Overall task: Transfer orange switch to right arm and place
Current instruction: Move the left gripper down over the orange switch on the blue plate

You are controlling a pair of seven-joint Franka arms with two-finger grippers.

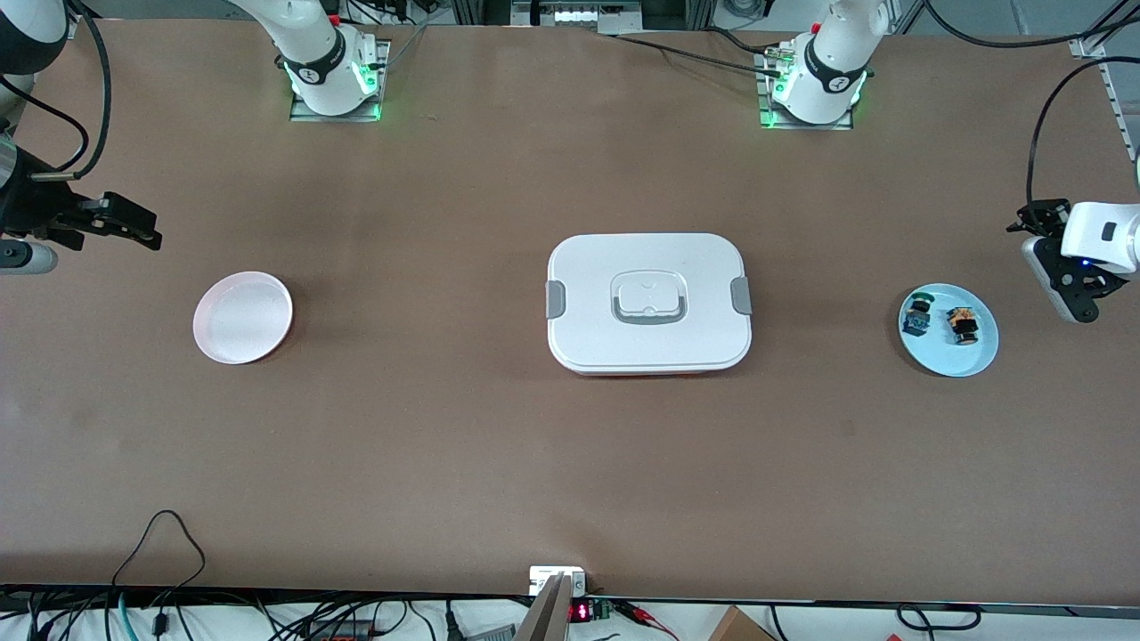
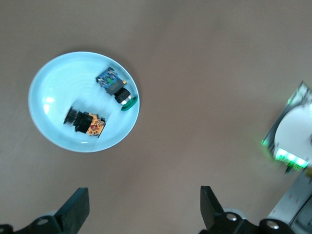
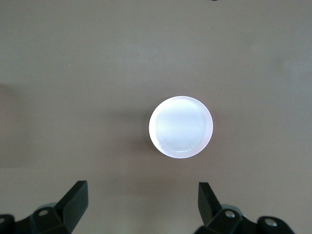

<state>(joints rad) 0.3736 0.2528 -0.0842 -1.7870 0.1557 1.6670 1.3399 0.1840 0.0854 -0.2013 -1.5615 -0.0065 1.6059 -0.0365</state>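
While the left arm moves and the right arm waits, left tool (image 1: 1064,289) & right tool (image 1: 134,227) hang spread, empty.

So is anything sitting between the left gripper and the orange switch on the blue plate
Nothing visible. The left gripper, open, hangs over bare table beside the blue plate. The orange switch lies on it, apart from the blue-green switch.
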